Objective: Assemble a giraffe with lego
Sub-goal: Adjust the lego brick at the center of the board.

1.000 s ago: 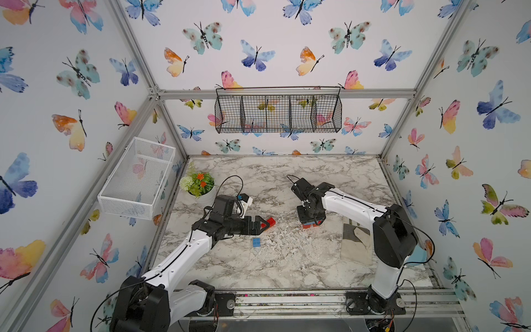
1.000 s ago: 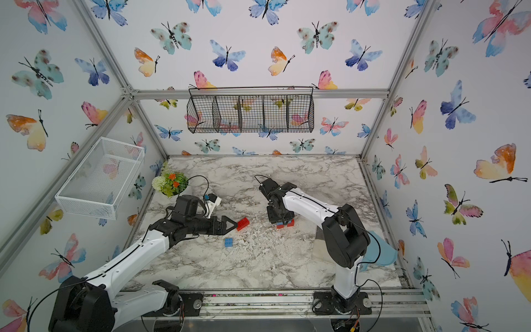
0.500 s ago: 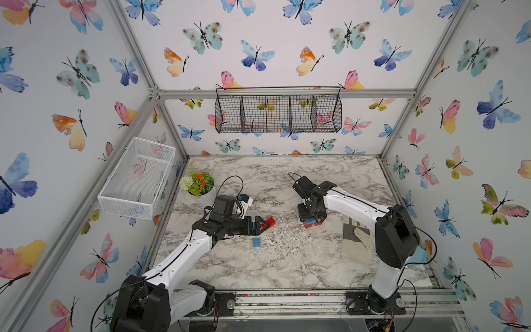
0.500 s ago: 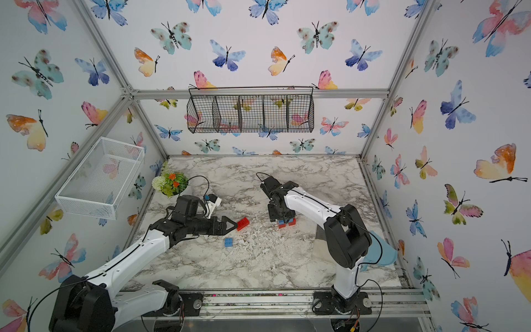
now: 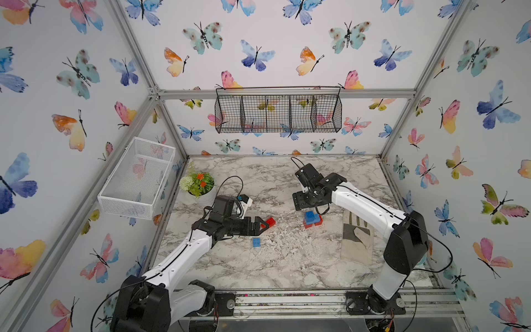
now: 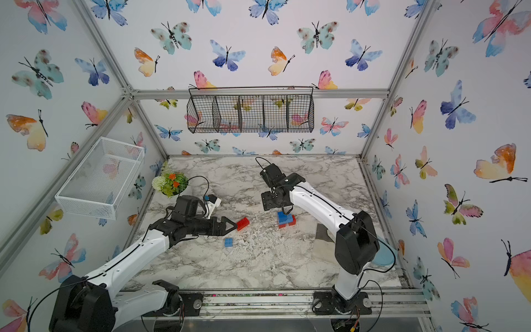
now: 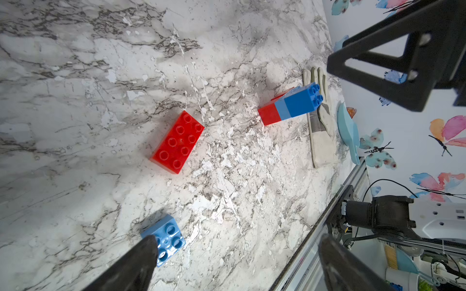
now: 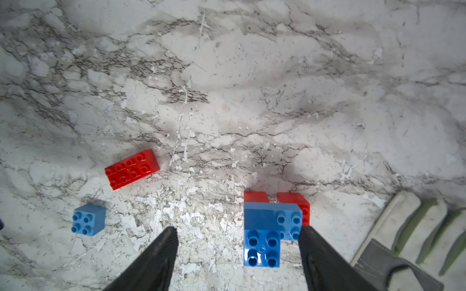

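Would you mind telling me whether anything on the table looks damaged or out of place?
The marble tabletop is visibly worn: white chips and flaked patches scatter across its middle, around the long red brick and the partly built giraffe. A work glove lies flat beside the giraffe, unrelated to the bricks. The giraffe itself stands upright.

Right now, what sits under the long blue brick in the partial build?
Two red square bricks stand under the long blue brick, a gap between them. Their studs are only partly covered.
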### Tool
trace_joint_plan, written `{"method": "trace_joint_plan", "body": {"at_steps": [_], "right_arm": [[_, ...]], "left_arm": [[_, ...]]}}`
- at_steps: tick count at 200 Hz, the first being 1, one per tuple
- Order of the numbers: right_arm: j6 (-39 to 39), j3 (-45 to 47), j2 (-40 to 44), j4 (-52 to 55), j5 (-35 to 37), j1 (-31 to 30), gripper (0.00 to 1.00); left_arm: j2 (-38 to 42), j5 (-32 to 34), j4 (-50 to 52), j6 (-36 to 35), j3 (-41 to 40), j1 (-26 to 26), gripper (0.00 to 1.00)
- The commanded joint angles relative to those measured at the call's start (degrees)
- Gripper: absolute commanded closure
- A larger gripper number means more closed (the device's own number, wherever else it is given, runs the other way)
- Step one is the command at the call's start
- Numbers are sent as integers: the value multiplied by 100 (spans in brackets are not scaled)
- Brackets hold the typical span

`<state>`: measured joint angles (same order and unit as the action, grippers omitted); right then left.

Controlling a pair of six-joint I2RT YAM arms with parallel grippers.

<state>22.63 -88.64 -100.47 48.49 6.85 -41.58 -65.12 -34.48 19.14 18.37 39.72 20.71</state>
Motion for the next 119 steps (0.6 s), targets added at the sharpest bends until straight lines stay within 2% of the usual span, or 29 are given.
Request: {"method": "trace_joint_plan", "body": {"at_steps": [1,54,119], "right_arm": [[-333,-114,-42,-210,-416,-108,19],[-572,-318,-668,-793,-949,-335,16],[-766,-636,-1531,-1101,-985,-829,15]], "left_arm": [[69,-207,158,-159,132,-76,2],[260,-340,297,-117,123,-91,2],[542,-314,416,-19,36,-181,2]]}}
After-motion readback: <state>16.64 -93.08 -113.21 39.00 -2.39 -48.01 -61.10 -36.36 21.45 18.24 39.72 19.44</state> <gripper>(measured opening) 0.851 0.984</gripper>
